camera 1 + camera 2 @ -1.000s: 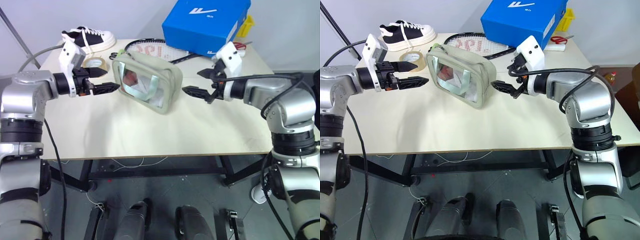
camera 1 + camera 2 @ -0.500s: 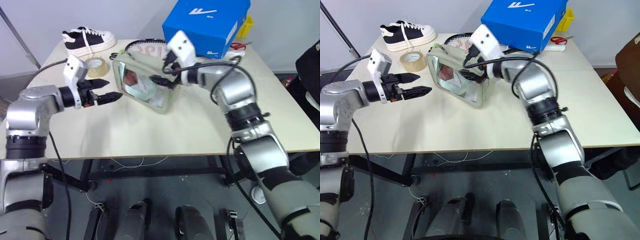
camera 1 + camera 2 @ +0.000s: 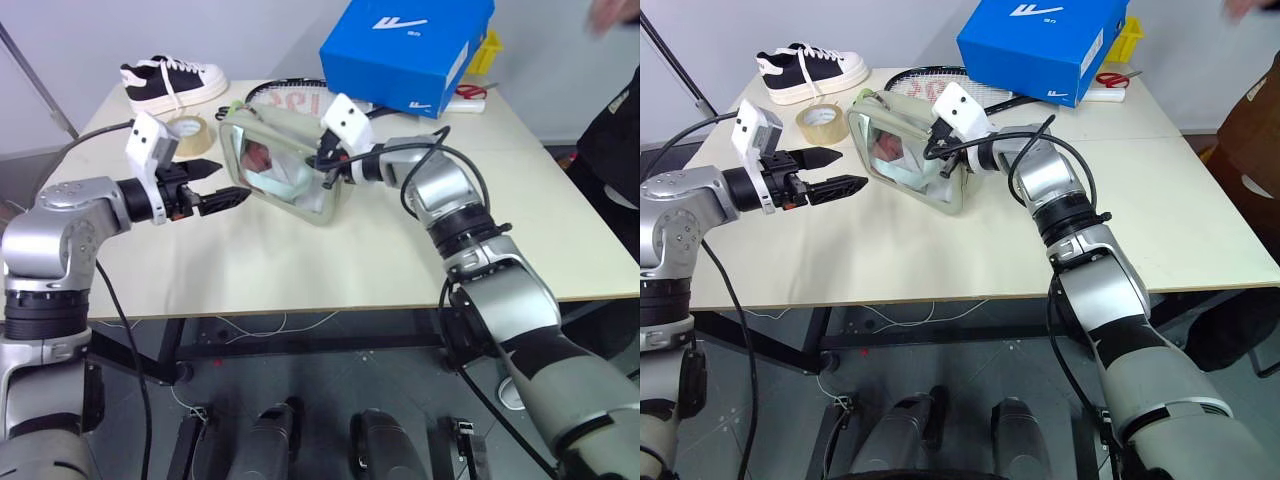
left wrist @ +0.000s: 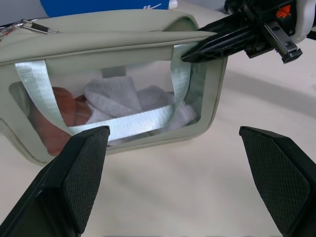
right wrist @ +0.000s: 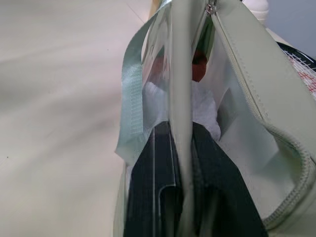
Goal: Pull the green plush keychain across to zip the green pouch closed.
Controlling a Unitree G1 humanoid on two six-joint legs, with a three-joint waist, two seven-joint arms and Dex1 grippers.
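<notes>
One pale sage-green soft zip pouch (image 3: 285, 170) stands mid-table in the eye views; left gripper (image 3: 222, 199) hovers beside it, spread wide. Right wrist view: right gripper (image 5: 183, 163) pinches the pouch's limp edge. Light, floppy fabric; plush keychain's place unclear.

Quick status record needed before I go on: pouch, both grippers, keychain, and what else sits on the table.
pouch: pale sage-green soft zip pouch with clear window, standing on the cream table, zip open at the near end
right gripper: right gripper, shut on the pouch's front top edge
left gripper: left gripper, open, facing the pouch, apart from it
keychain: lime-green bit at the pouch's far end, too small to confirm
other items: blue box, tape roll, black sneaker, racket
</notes>
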